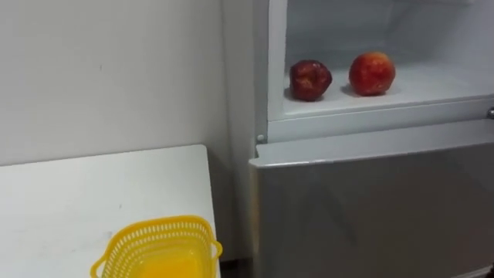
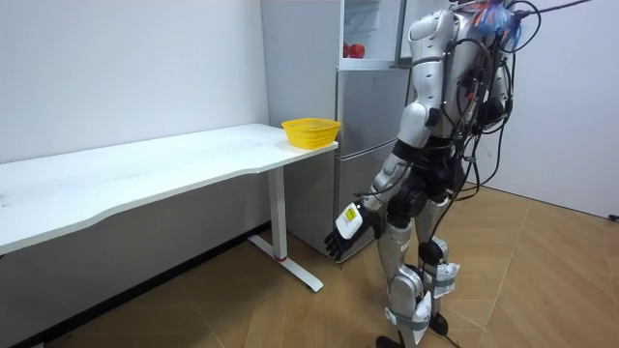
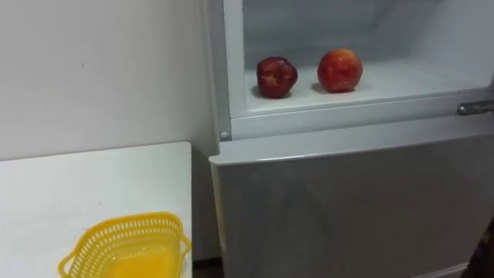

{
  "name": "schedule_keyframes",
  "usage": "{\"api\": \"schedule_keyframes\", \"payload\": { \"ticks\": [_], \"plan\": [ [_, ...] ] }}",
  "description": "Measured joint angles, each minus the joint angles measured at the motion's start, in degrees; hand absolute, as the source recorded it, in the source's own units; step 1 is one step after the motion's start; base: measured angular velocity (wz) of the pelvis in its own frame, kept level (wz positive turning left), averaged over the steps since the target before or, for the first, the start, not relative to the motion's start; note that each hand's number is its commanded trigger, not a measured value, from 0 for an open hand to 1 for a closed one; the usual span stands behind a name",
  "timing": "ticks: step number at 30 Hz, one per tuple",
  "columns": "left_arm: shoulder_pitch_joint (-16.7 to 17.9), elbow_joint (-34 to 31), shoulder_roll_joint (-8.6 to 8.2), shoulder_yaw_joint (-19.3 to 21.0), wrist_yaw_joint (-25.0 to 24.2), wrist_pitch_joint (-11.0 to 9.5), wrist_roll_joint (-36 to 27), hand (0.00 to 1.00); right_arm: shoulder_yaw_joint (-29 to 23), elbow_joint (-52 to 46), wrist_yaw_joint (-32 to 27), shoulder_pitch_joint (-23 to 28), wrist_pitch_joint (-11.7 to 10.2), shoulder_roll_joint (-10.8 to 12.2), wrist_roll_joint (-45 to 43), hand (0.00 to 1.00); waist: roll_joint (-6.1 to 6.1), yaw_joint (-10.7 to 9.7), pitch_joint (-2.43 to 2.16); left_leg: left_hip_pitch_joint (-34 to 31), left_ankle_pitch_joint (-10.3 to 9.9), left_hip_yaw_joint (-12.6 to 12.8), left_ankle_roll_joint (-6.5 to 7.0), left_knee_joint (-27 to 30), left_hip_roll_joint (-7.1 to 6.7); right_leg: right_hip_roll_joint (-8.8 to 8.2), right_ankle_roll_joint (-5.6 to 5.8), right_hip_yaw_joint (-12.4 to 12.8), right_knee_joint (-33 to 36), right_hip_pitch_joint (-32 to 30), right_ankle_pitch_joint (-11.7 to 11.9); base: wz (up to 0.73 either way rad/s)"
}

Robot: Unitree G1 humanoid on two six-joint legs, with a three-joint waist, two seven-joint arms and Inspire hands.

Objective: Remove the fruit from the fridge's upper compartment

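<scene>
The fridge's upper compartment (image 1: 386, 100) stands open in front of me. On its white shelf sit two fruits: a dark red apple (image 1: 310, 79) on the left and a brighter red-orange apple (image 1: 372, 73) to its right, a little apart. In the room view they show as red spots (image 2: 354, 49) high in the fridge. I stand close before the fridge, upright. My left hand (image 2: 346, 230) hangs low by my thigh, with relaxed fingers and nothing in it.
A yellow mesh basket (image 1: 162, 226) sits at the corner of the white table (image 1: 77, 193) to the left of the fridge. The grey lower fridge door (image 1: 370, 201) is closed. Wooden floor (image 2: 542, 290) lies open behind me.
</scene>
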Motion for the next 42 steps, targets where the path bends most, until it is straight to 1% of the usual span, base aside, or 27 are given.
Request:
{"api": "schedule_keyframes", "payload": {
  "ticks": [1, 2, 3, 4, 5, 6, 8, 10, 11, 13, 14, 15, 16, 18, 19, 21, 22, 24, 26, 27, 29, 31, 34, 35, 37, 39, 42],
  "plan": [
    [-0.24, 0.02, 0.30, -1.25, -0.01, -0.51, 0.07, 0.00, 0.94, -4.60, -0.99, 0.03, -0.16, -0.04, -1.84, 0.00, -0.08, -0.11, 0.00, -0.05, 0.00, 0.38, 0.00, -0.01, 0.00, 0.03, 0.05, 0.42, 0.00, 0.00, 0.13, -0.18],
    [-0.66, 0.37, 0.86, -2.72, 0.03, -1.10, 0.08, 0.00, 1.67, -9.21, -2.10, 0.00, -0.76, -0.09, -3.48, 0.00, -0.17, -0.42, 0.06, -0.19, 0.00, 0.77, 0.00, -0.06, 0.00, 0.07, 0.11, 0.59, -0.12, -0.10, 0.23, -0.12],
    [-0.76, 0.59, 1.17, -3.29, 0.02, -1.34, 0.11, 0.00, 1.96, -11.37, -2.60, -0.06, -1.43, -0.13, -4.24, 0.00, -0.22, -0.49, 0.07, -0.17, 0.00, 0.98, 0.00, -0.13, 0.00, 0.08, 0.12, 0.63, -0.12, -0.12, 0.24, -0.04],
    [-0.73, 0.91, 1.70, -4.01, 0.15, -1.67, 0.20, 0.00, 2.53, -14.73, -3.92, -0.42, -3.18, -0.33, -5.59, 0.00, -0.29, -0.48, 0.08, 0.00, 0.00, 1.35, 0.00, -0.24, 0.00, 0.14, 0.14, 0.92, -0.12, -0.11, 0.25, -0.07],
    [-0.72, 1.29, 2.07, -4.15, 0.22, -1.77, 0.33, 0.00, 2.99, -17.10, -5.08, -0.86, -4.69, -0.56, -7.02, 0.00, -0.26, -0.44, 0.05, 0.13, 0.00, 1.38, 0.00, -0.25, 0.00, 0.17, 0.14, 1.06, -0.14, -0.06, 0.26, -0.07],
    [-0.71, 1.34, 2.15, -4.10, 0.26, -1.77, 0.36, 0.00, 3.31, -18.12, -5.78, -0.98, -5.29, -0.77, -7.65, 0.00, -0.37, -0.39, 0.00, 0.18, 0.00, 1.38, 0.00, -0.26, 0.00, 0.17, 0.15, 1.07, -0.15, -0.04, 0.26, -0.03],
    [-0.99, 2.27, 2.09, -4.26, 0.53, -1.84, 0.35, 0.00, 4.47, -20.84, -7.88, -1.52, -6.37, -1.19, -8.58, 0.00, -0.88, 0.53, -0.04, 0.34, 0.00, 1.38, 0.00, -0.37, 0.00, 0.24, 0.12, 1.32, -0.01, -0.09, 0.29, -0.04],
    [-1.13, 2.52, 2.09, -4.35, 0.59, -1.84, 0.41, 0.00, 5.19, -22.44, -9.48, -1.71, -6.55, -1.16, -9.46, 0.00, -1.12, 1.01, -0.02, 0.27, 0.00, 1.40, 0.00, -0.37, 0.02, 0.28, 0.16, 1.40, 0.02, -0.12, 0.37, -0.02],
    [-1.20, 2.75, 2.09, -4.35, 0.56, -1.84, 0.39, 0.00, 5.46, -22.62, -10.59, -2.37, -7.03, -1.17, -10.35, 0.00, -1.10, 1.01, 0.00, 0.24, 0.00, 1.41, 0.00, -0.41, 0.02, 0.27, 0.23, 1.40, 0.02, -0.13, 0.43, 0.00],
    [-1.61, 3.11, 2.11, -4.37, 0.20, -1.83, 0.45, 0.00, 5.99, -23.13, -11.99, -3.62, -7.01, -1.20, -11.15, 0.00, -0.93, 1.07, 0.02, 0.15, -0.01, 1.42, 0.01, -0.54, 0.02, 0.32, 0.26, 1.45, 0.03, -0.33, 0.56, 0.00],
    [-1.94, 3.48, 2.12, -4.87, -0.19, -1.80, 0.50, 0.00, 6.26, -24.64, -13.13, -4.03, -7.03, -1.26, -12.91, 0.00, -0.68, 1.27, -0.08, -0.06, -0.02, 1.48, 0.02, -1.13, 0.12, 0.51, 0.21, 1.48, 0.05, -0.95, 0.77, 0.00],
    [-2.26, 3.41, 2.16, -5.14, -0.43, -1.79, 0.51, 0.00, 6.41, -25.60, -13.46, -4.30, -7.06, -1.30, -13.77, 0.00, -0.64, 1.26, -0.09, -0.27, -0.02, 1.48, 0.02, -1.31, 0.17, 0.58, 0.19, 1.46, 0.00, -1.19, 0.95, -0.05],
    [-2.51, 3.50, 2.16, -5.32, -0.80, -1.82, 0.51, 0.00, 7.00, -27.47, -14.11, -5.22, -7.10, -1.64, -14.81, 0.00, -0.54, 1.32, -0.15, -0.78, -0.02, 1.51, 0.02, -1.29, 0.23, 0.67, 0.12, 1.48, -0.10, -1.66, 1.29, -0.06],
    [-2.90, 4.07, 2.18, -5.48, -1.50, -1.70, 0.53, 0.00, 7.65, -29.28, -15.20, -6.80, -8.17, -2.76, -15.47, 0.00, -0.27, 1.56, -0.16, -0.76, -0.01, 1.72, 0.03, -1.20, 0.31, 0.73, 0.02, 1.51, -0.08, -1.66, 1.51, -0.06],
    [-2.93, 4.28, 2.28, -6.19, -1.68, -1.70, 0.51, 0.00, 7.94, -30.28, -15.75, -7.93, -8.33, -3.58, -15.76, 0.00, -0.23, 1.66, -0.25, -0.65, -0.01, 1.81, 0.03, -1.16, 0.33, 0.74, 0.01, 1.52, 0.05, -1.62, 1.52, 0.00],
    [-3.39, 4.75, 2.44, -6.82, -1.92, -1.71, 0.52, 0.00, 8.27, -31.11, -16.64, -9.48, -8.99, -4.05, -15.83, 0.00, -0.27, 1.89, -0.21, -0.67, -0.01, 1.77, 0.03, -1.08, 0.39, 0.78, -0.05, 1.47, 0.08, -1.58, 1.56, 0.02],
    [-3.83, 5.68, 2.53, -6.84, -1.95, -1.70, 0.45, 0.00, 8.44, -31.11, -16.82, -10.57, -9.34, -4.29, -15.79, 0.00, -0.49, 1.91, -0.21, -0.69, 0.00, 1.54, 0.02, -1.03, 0.42, 0.80, -0.06, 1.32, 0.08, -1.44, 1.57, 0.09],
    [-4.38, 6.68, 2.99, -7.67, -2.09, -1.48, 0.45, 0.00, 8.67, -31.08, -16.91, -11.79, -9.32, -5.27, -15.77, 0.00, -0.84, 1.92, -0.04, -0.55, 0.00, 1.13, 0.02, -0.99, 0.45, 0.77, -0.06, 0.92, -0.09, -1.06, 1.57, 0.11],
    [-4.22, 6.83, 3.60, -8.82, -2.21, -0.68, 0.45, 0.00, 9.00, -31.09, -17.07, -12.75, -9.32, -5.95, -15.80, 0.00, -1.38, 2.41, 0.28, -0.42, -0.01, 1.09, 0.01, -0.99, 0.53, 0.81, -0.06, 0.78, -0.14, -0.88, 1.57, 0.02],
    [-4.18, 6.91, 3.61, -8.89, -2.21, -0.58, 0.45, 0.00, 9.00, -31.09, -17.33, -12.81, -9.32, -6.02, -15.80, 0.00, -1.52, 2.46, 0.33, -0.43, -0.01, 1.09, 0.01, -0.99, 0.53, 0.81, -0.06, 0.77, -0.16, -0.88, 1.57, 0.00],
    [-4.09, 6.93, 3.60, -9.10, -2.50, -0.16, 0.50, 0.00, 9.00, -31.09, -17.64, -13.32, -9.32, -6.14, -15.82, 0.00, -2.16, 2.60, 0.31, -0.66, -0.01, 0.77, 0.01, -0.97, 0.50, 0.71, -0.06, 0.34, -0.19, -0.93, 1.56, 0.06],
    [-3.50, 6.81, 3.61, -9.05, -2.93, 0.41, 0.52, 0.00, 8.93, -31.14, -18.05, -14.51, -9.32, -6.14, -15.72, 0.00, -2.39, 2.61, 0.22, -0.73, -0.01, 0.52, 0.01, -0.95, 0.48, 0.65, -0.06, -0.03, -0.17, -0.93, 1.57, 0.06],
    [-3.80, 6.59, 3.66, -8.59, -3.42, 0.46, 0.55, 0.00, 8.76, -31.15, -19.34, -18.56, -9.40, -6.17, -15.43, 0.00, -2.38, 2.53, 0.17, -0.97, -0.01, -0.18, 0.01, -0.90, 0.48, 0.50, -0.07, -1.57, -0.15, -0.91, 1.57, 0.08],
    [-3.93, 6.60, 3.66, -8.55, -3.84, 0.46, 0.70, 0.00, 8.44, -31.24, -19.81, -20.10, -9.57, -6.34, -14.88, 0.00, -2.36, 2.58, 0.06, -0.96, -0.01, -0.38, 0.00, -0.90, 0.52, 0.50, -0.07, -1.85, -0.14, -0.79, 1.57, 0.11],
    [-3.73, 6.42, 3.66, -8.51, -4.47, 0.57, 1.95, 0.00, 7.51, -31.24, -19.78, -21.97, -9.85, -6.70, -13.11, 0.00, -2.23, 2.65, -0.01, -0.69, 0.02, -0.51, -0.04, -0.85, 0.63, 0.52, -0.07, -2.36, -0.15, -0.42, 1.57, 0.10],
    [-3.35, 5.91, 3.66, -8.50, -4.73, 0.82, 3.07, 0.00, 6.71, -31.24, -19.72, -23.04, -9.92, -7.60, -11.21, 0.00, -2.25, 2.67, -0.05, -0.22, 0.05, -0.66, -0.09, -0.82, 0.69, 0.50, -0.06, -3.08, -0.19, 0.18, 1.57, 0.07],
    [-2.47, 4.72, 3.70, -7.71, -5.78, 1.26, 3.35, 0.00, 5.19, -31.17, -19.08, -23.58, -9.99, -7.71, -7.61, 0.00, -2.29, 2.47, -0.08, 0.27, 0.06, -0.93, -0.11, -0.80, 0.69, 0.46, -0.07, -3.49, -0.62, 1.00, 1.57, 0.03]
  ]
}}
